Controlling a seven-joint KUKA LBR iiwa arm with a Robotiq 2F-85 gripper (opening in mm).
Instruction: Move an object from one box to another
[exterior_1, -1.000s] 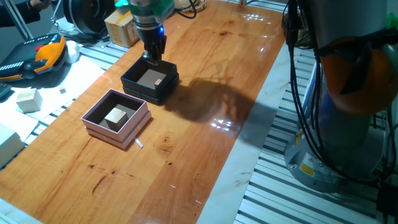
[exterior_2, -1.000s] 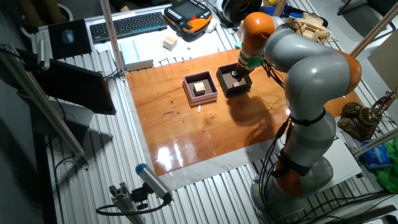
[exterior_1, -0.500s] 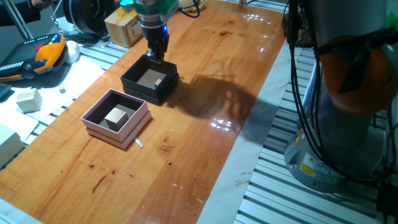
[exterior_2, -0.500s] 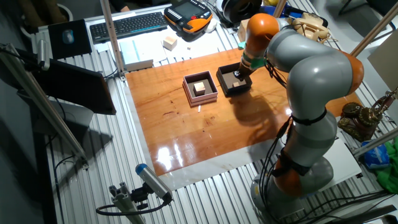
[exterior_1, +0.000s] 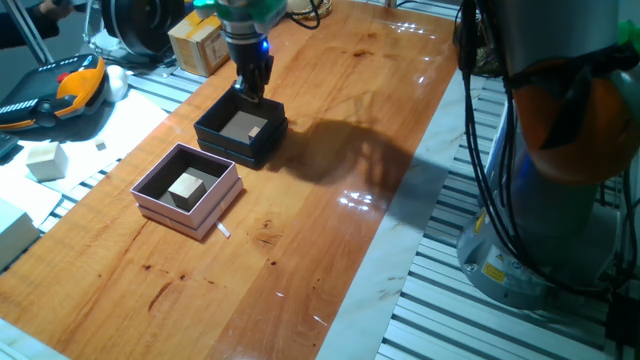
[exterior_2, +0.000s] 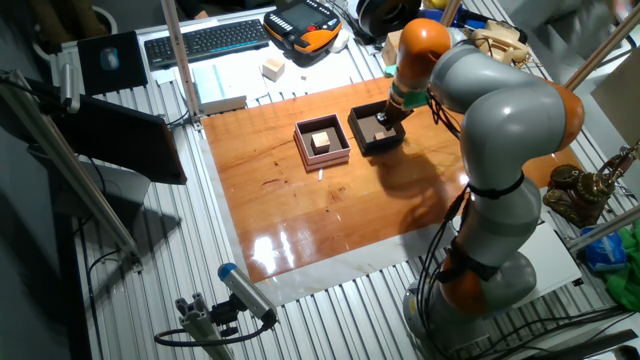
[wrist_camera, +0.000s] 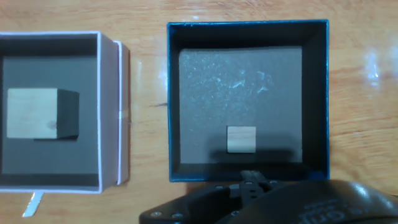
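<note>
Overhead, the gripper (exterior_1: 253, 88) hangs above the far edge of the black box (exterior_1: 241, 130), upper left of centre in one fixed view; its fingers are together. Inside lies a small wooden cube (wrist_camera: 240, 139), near the lower wall in the hand view. Just beside it, the pink box (exterior_1: 187, 187) holds a larger block (wrist_camera: 41, 112).
</note>
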